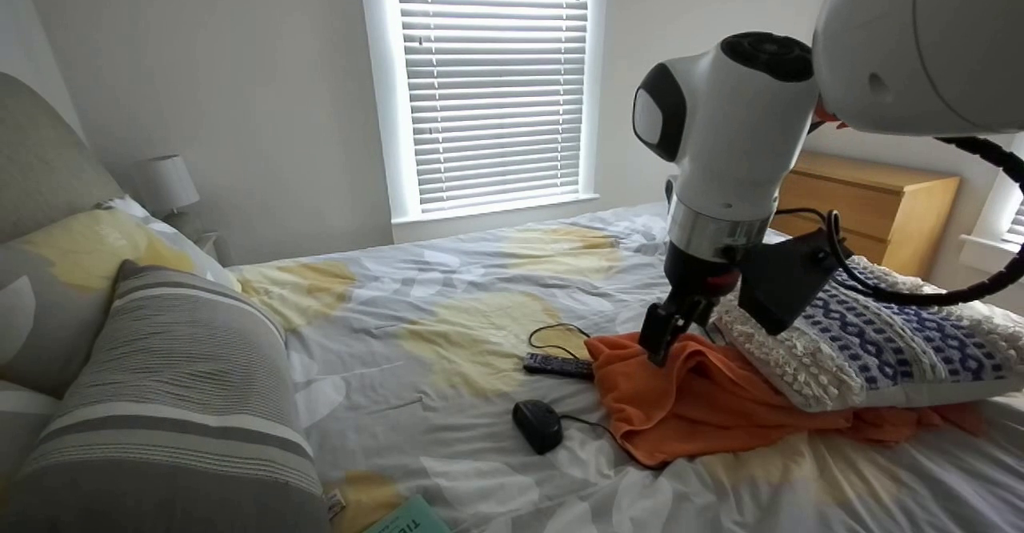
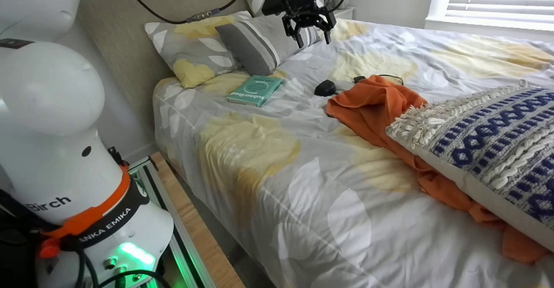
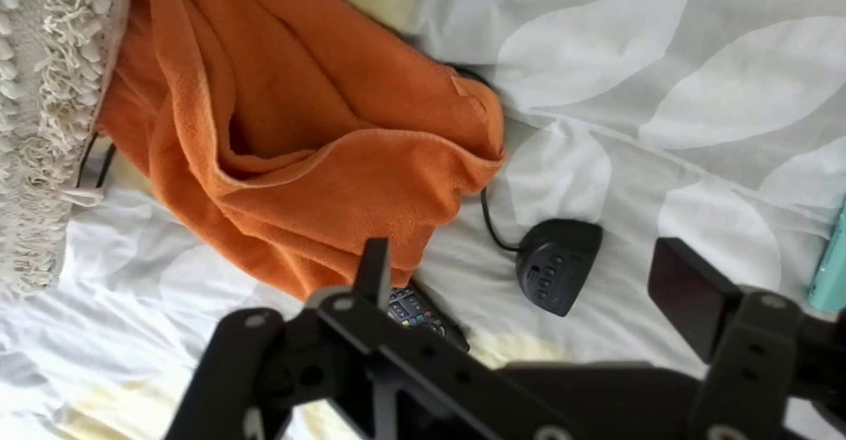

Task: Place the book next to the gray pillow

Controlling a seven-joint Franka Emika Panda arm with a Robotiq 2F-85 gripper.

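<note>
Could not see inside the wooden chest of drawers (image 1: 928,221). Found the gripper (image 2: 314,42) spread wide above the bed (image 2: 268,167). Counted one teal book (image 2: 255,91) on the bed, just beside one gray striped pillow (image 2: 264,39); also one orange cloth (image 3: 317,96), one remote (image 1: 560,366) partly covered by it, one black corded device (image 3: 558,268), one knit pillow (image 2: 480,149) partly over the cloth.

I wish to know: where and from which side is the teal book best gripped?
Probably pinch the book by its edge facing away from the gray pillow, the gripper coming low from that side. It lies flat on the bedding, with the pillow near its opposite side.
</note>
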